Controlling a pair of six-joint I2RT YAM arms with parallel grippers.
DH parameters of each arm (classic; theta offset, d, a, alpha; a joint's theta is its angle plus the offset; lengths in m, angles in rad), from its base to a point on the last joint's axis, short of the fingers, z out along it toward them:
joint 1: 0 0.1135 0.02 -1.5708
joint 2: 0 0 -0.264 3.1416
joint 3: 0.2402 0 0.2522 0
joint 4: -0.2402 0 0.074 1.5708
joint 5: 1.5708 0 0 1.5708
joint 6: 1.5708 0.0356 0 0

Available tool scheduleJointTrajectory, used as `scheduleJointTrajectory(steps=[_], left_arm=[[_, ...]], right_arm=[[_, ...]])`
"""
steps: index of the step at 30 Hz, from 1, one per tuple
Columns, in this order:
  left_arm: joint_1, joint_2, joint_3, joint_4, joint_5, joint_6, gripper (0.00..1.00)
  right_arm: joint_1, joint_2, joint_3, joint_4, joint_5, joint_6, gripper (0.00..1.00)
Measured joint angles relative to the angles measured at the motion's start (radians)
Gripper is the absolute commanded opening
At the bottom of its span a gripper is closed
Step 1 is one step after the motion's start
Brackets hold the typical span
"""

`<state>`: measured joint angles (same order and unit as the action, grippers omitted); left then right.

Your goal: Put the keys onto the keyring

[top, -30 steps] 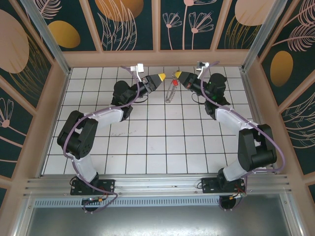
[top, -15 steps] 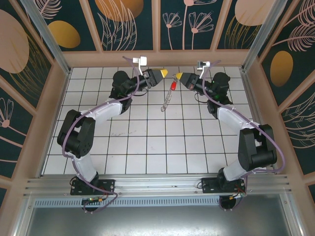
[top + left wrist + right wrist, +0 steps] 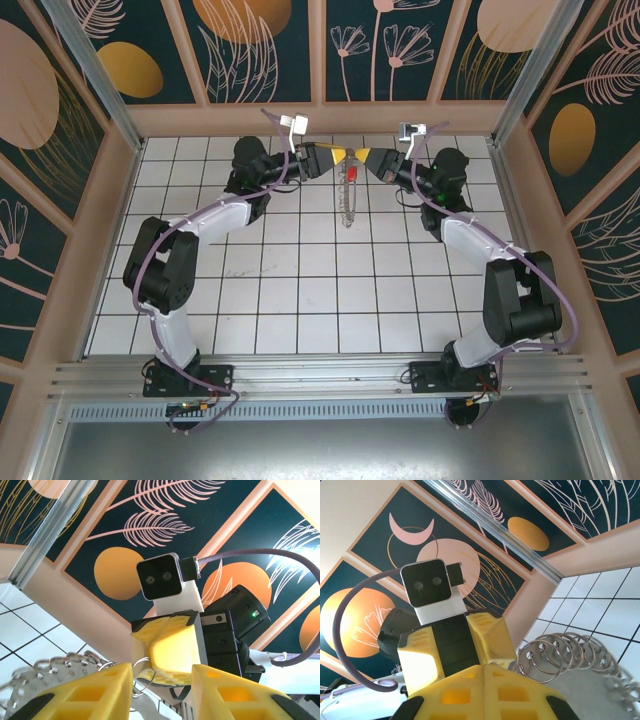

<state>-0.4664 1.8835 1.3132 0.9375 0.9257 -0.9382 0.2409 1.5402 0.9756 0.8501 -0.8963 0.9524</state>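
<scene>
The keyring (image 3: 347,205) hangs edge-on above the far tiles, held at its top by my right gripper (image 3: 362,156), which is shut. The small red-headed key (image 3: 352,176) sits near the loop's top. My left gripper (image 3: 340,154) faces the right one tip to tip. In the left wrist view my left gripper (image 3: 161,672) stands open, its yellow fingers (image 3: 100,690) either side of the right gripper's fingertips, with a thin wire ring and the keyring's perforated rim (image 3: 45,680) to the left. In the right wrist view the keyring's small rings (image 3: 570,652) fan out beside my shut right gripper (image 3: 484,667).
The white tiled table (image 3: 300,290) lies below both raised arms. The patterned back wall (image 3: 320,60) stands just behind the grippers, and side walls with metal posts (image 3: 95,70) box in the table.
My left gripper has moved right until its tips nearly meet the right gripper's. The keyring has swung from a slant to hanging nearly straight down.
</scene>
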Motion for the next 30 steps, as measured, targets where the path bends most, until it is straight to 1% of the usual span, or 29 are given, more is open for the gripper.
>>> scheduleJointTrajectory(steps=[8, 30], left_arm=[[0.001, 0.029, 0.019, 0.001, 0.035, 0.002, 0.35], [0.001, 0.041, 0.024, 0.055, 0.044, -0.043, 0.36]], right_arm=[[0.000, 0.002, 0.000, 0.022, -0.015, 0.008, 0.00], [0.016, 0.034, 0.007, 0.044, -0.015, 0.027, 0.00]])
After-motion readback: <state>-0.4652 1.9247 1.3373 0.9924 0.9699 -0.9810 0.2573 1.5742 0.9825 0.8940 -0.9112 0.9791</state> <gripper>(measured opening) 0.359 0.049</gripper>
